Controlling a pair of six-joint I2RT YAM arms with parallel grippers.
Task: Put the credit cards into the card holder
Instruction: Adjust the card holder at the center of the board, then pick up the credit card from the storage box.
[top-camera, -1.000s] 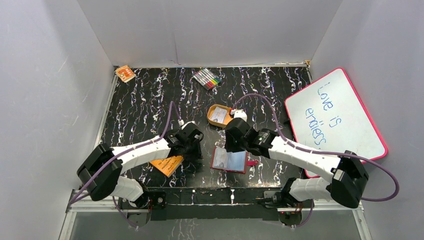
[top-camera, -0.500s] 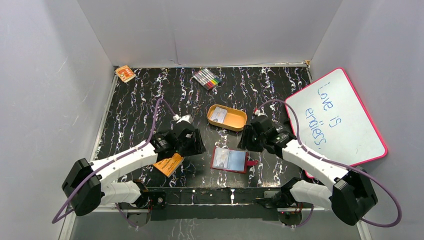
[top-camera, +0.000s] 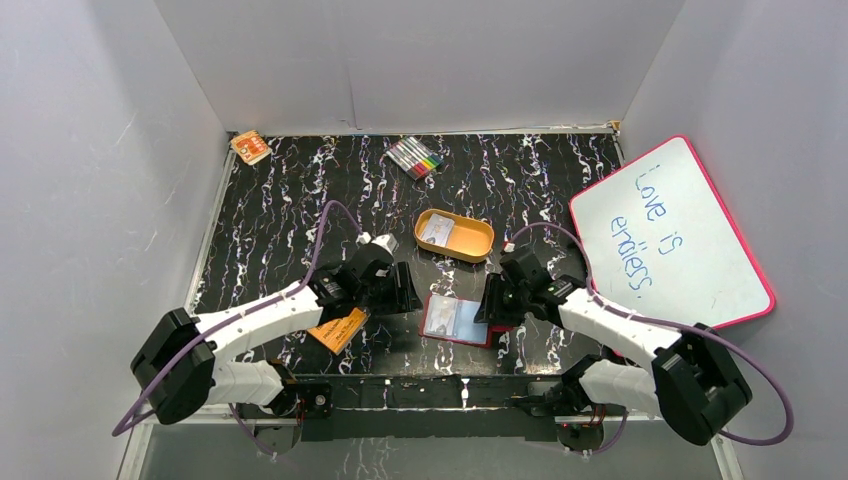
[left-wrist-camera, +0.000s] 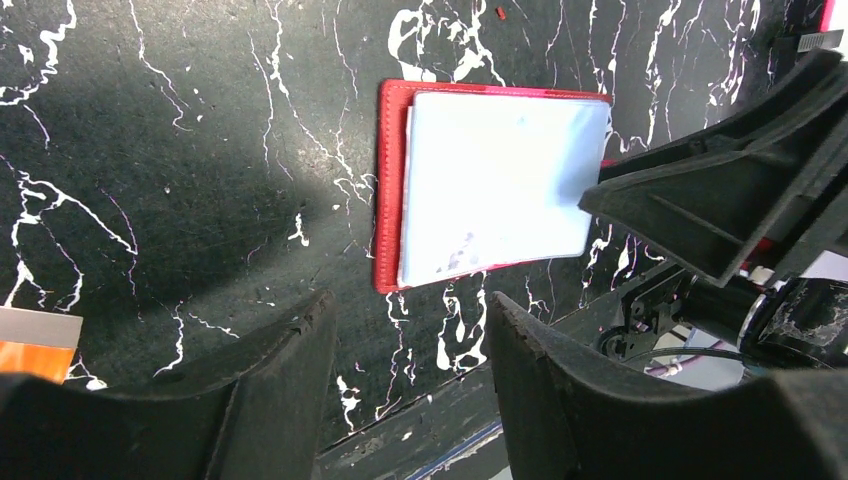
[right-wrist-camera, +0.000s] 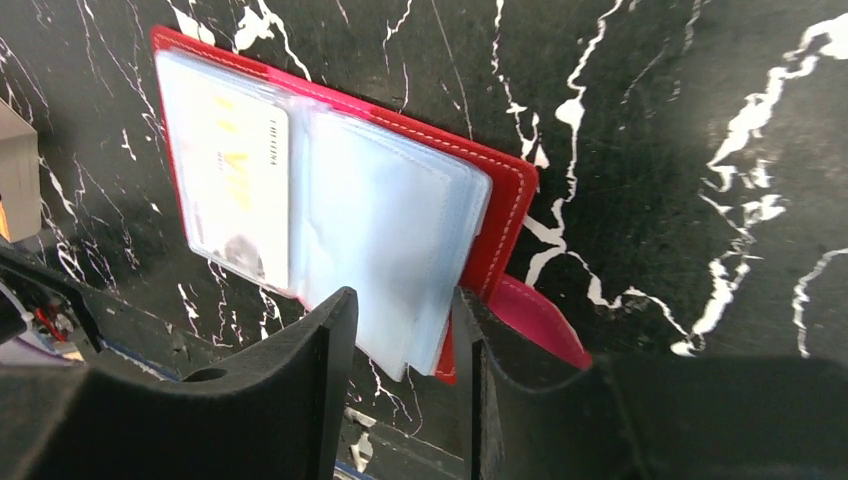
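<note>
At the near edge of the surface (top-camera: 280, 210): the card holder (top-camera: 455, 318) lies open and flat between the two claws.
Booklet: an orange booklet (top-camera: 337, 330) lies to the holder's left, apart from it and partly under the left arm.
Left claw (left-wrist-camera: 407, 320): jaws spread with nothing between them, hovering just off the holder's left edge.
Right claw (right-wrist-camera: 402, 305): jaws apart and the gap empty, poised over the free corner of the clear pockets (right-wrist-camera: 390, 230) beside the snap tab (right-wrist-camera: 545, 325). I cannot tell whether a finger touches the film.
Holder's heading: its long axis runs left to right in the top view, slightly skewed. The tab sticks out toward the right arm and the pockets face up.
Pocketed card (right-wrist-camera: 238, 170): one pale card with faint print sits in the leaf farthest from the tab.
Holder's handling: probably light and floppy, with slick film leaves that slide easily. It is best pinned at the red border while a card is fed in.
Tin (top-camera: 472, 242): farther back, an oval tin with its long axis roughly left to right.
Card in the tin (top-camera: 437, 232): it lies flat at the tin's left end, too small to judge its heading.
Card's handling: likely light, stiff and smooth, so hard to pinch flat. Tip one edge against the tin wall and grip across the thickness.
Far edge: a bundle of markers (top-camera: 415, 157).
</note>
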